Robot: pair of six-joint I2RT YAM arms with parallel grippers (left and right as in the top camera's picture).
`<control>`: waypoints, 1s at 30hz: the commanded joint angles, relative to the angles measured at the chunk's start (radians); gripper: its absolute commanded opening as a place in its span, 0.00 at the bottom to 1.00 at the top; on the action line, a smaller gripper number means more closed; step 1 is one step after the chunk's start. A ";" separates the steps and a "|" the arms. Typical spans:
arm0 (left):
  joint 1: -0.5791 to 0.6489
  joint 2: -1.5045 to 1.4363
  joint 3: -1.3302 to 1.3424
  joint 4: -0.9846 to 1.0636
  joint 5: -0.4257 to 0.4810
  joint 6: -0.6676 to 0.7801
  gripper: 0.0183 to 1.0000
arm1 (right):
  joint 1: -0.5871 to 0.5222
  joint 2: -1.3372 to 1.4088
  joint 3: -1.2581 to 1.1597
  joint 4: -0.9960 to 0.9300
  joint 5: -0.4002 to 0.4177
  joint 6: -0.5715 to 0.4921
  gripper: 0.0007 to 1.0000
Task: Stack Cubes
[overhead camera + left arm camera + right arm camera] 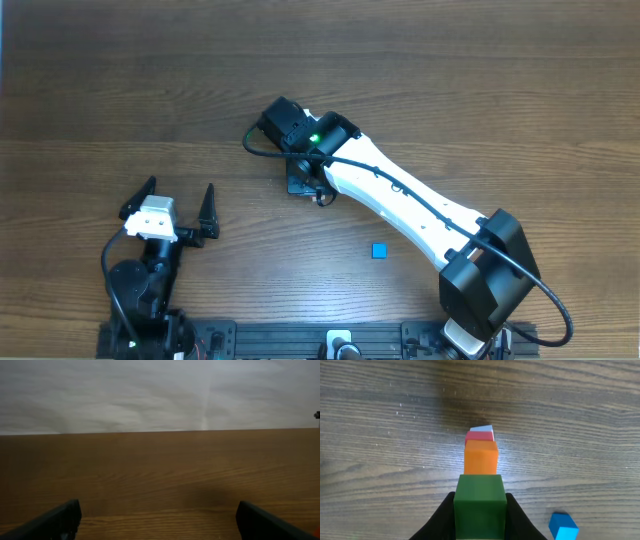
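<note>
You're gripping the green cube [480, 502] tight in the right claw [480, 519], directly over the orange cube [481, 457] topping the stack. You should be centring it squarely and lowering slowly. The left claw [180, 187] is sitting wide open, empty. The blue cube [563, 526] is lying nearby, not blocking.
</note>
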 commanded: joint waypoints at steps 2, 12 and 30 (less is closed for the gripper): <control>0.005 -0.007 -0.005 0.002 0.010 0.015 1.00 | -0.005 0.031 0.014 0.008 0.028 0.015 0.01; 0.005 -0.007 -0.005 0.002 0.010 0.015 1.00 | -0.010 0.056 0.014 0.013 0.028 0.022 0.01; 0.005 -0.007 -0.005 0.002 0.010 0.015 1.00 | -0.023 0.069 0.014 0.037 0.036 0.022 0.01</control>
